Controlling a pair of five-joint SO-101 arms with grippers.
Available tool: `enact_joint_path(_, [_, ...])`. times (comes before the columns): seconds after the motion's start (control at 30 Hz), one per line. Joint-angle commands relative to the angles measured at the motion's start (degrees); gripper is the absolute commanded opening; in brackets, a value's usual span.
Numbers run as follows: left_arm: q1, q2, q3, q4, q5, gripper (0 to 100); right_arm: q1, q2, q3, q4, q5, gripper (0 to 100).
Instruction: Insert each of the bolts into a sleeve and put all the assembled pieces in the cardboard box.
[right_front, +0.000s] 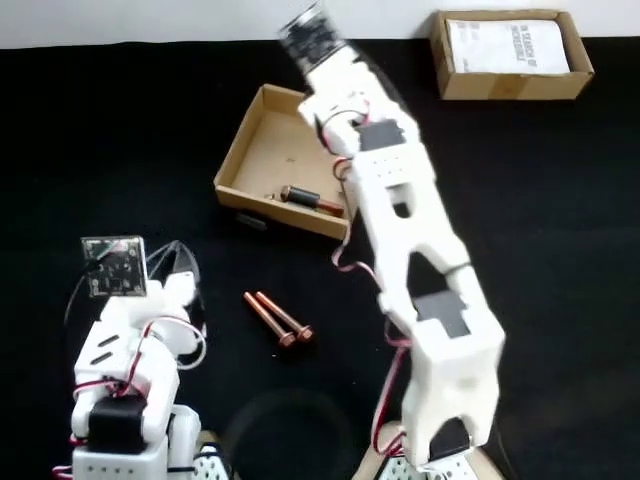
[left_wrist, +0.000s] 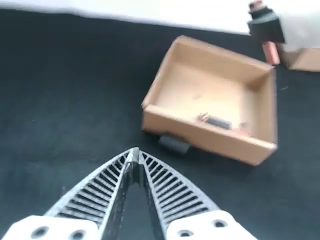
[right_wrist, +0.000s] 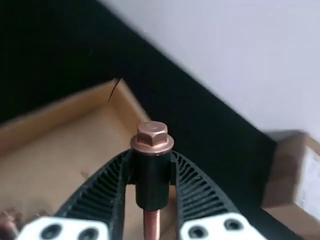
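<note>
R gripper (right_wrist: 150, 159) clamps sleeved bolt (right_wrist: 151, 137), tip cut off | L gripper (left_wrist: 134, 152) closed, empty | piece (left_wrist: 217, 121) in box (left_wrist: 200, 136) blurry

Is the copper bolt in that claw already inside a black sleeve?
Inside: the copper hex-head bolt passes through the black plastic sleeve, held by the right claw.
</note>
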Motion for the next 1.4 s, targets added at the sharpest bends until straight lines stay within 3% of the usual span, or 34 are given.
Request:
enact_joint_path(0.0, [-3.91,-0.84,2.33,-1.85,-0.18,1,-0.84,5.67,-7.60,-0.40,5.01,1.2])
enact_joint_path(0.2, [-5.49,-1.36,9.63,-4.31,-0.26,1,-1.45,13.58,-10.42,0.04,5.80,3.9])
enact_joint_path(0.33, [-5.32,-1.45,14.29,-7.74,-0.26,1,-1.80,13.32,-10.51,6.37,5.63,16.2])
enact_joint_path(0.47, [-5.14,-1.36,15.96,-9.49,-0.09,1,-2.77,11.47,-14.64,15.34,4.92,17.6])
enact_joint_path(0.57, [-5.05,-1.36,15.96,-9.49,-0.09,1,-4.53,7.69,-18.86,25.63,-2.46,17.6])
enact_joint_path(0.77, [-5.05,-1.36,15.96,-6.51,-0.09,1,-11.56,-2.07,-25.71,53.14,-25.93,17.6])
enact_joint_path(0.83, [-5.05,-1.36,15.96,-4.66,-0.09,1,-15.16,-4.79,-26.68,61.58,-29.36,17.6])
enact_joint_path(1.07, [-8.13,-1.27,15.96,-3.78,0.00,1,-24.04,-13.14,-20.70,65.27,-28.48,17.6])
enact_joint_path(1.37, [-13.49,-1.19,15.96,-2.73,0.00,1,-19.82,-3.30,-12.62,57.45,-9.41,17.6])
